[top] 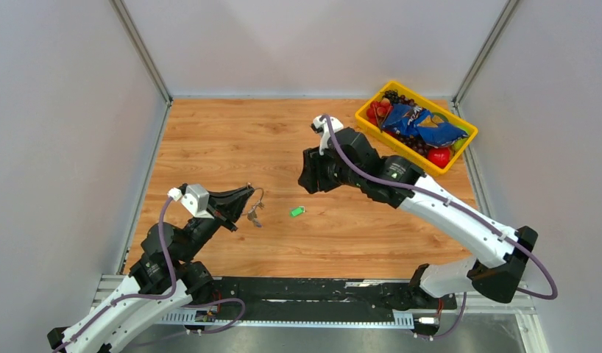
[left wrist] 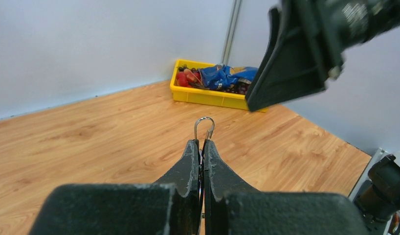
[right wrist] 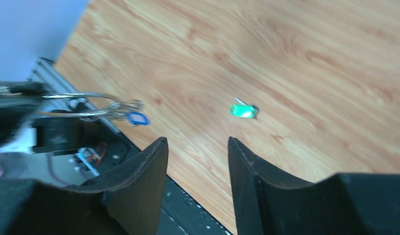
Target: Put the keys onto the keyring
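My left gripper [top: 248, 193] [left wrist: 203, 142] is shut on the wire keyring [top: 258, 197] [left wrist: 204, 126], held above the table with its loop sticking out past the fingertips. A blue-tagged key [right wrist: 138, 118] hangs on the keyring [right wrist: 85, 105]; in the top view small dark pieces [top: 254, 215] dangle under it. The green-tagged key [top: 296, 212] [right wrist: 243, 111] lies alone on the wood, to the right of the ring. My right gripper [top: 307, 178] [right wrist: 197, 143] hovers above and beyond the green key, open, with nothing between its fingers.
A yellow bin [top: 452, 163] [left wrist: 208, 96] with snack bags and fruit stands at the back right corner. Grey walls close in the table on three sides. The right gripper's black body [left wrist: 296, 54] hangs just ahead of the left one. The black base rail [top: 313, 288] runs along the near edge.
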Motion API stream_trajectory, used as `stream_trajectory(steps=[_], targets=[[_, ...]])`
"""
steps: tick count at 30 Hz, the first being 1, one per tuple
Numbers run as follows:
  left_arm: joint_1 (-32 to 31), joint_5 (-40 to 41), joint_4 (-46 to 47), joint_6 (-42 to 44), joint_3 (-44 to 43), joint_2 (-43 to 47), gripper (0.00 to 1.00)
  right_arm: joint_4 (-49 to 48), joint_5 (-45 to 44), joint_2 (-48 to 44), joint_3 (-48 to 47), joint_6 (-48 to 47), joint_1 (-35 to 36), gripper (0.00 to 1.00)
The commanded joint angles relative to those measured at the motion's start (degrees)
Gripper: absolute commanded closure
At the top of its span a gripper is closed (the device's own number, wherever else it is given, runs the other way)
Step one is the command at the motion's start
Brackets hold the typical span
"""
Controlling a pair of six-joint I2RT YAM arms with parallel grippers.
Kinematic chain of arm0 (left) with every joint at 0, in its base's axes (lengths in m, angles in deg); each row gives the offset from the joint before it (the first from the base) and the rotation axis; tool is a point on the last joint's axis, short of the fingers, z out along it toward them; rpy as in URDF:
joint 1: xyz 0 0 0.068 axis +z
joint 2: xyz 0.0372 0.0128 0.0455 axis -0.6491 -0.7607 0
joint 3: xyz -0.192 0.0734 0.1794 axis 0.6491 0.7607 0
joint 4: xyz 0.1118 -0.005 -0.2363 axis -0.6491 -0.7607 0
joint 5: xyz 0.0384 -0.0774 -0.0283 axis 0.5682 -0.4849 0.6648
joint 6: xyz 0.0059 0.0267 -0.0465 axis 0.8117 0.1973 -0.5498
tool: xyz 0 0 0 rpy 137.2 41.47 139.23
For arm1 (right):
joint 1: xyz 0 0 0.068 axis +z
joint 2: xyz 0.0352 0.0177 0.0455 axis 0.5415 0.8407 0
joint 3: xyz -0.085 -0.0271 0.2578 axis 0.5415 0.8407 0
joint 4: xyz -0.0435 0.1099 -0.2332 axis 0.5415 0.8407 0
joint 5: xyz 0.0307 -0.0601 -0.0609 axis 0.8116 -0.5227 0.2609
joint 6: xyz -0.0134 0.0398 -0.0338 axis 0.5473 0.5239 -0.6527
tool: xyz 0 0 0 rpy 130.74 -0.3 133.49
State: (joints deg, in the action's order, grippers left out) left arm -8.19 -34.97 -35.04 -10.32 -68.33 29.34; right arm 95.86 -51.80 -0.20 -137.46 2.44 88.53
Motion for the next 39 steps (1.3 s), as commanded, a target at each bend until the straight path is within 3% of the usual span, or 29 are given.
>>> stream_trajectory(steps=[1, 9, 16, 25, 39], targets=[[0.1, 0.9, 1.2, 0.3, -1.1, 0.1, 0.99, -7.5, 4.4, -1.1, 12.1, 3.4, -3.6, 0.5], [0.1, 1.4, 1.5, 0.1, -0.7, -0.2, 0.99, -15.7, 4.3, 4.7, 22.8, 1.8, -3.9, 0.49], [0.2, 1.2, 1.3, -0.2, -0.6, 0.2, 1.0, -22.3, -0.9, 11.1, 26.0, -8.3, -4.0, 0.48], [0.2, 0.9, 1.3, -0.6, -0.4, 0.5, 0.99, -33.9, 0.8, 15.3, 33.2, -18.9, -4.0, 0.49], [0.2, 0.6, 1.8, -0.6, 0.2, 0.6, 1.0, -51.1, 5.5, 17.4, 42.7, -26.7, -4.0, 0.55]])
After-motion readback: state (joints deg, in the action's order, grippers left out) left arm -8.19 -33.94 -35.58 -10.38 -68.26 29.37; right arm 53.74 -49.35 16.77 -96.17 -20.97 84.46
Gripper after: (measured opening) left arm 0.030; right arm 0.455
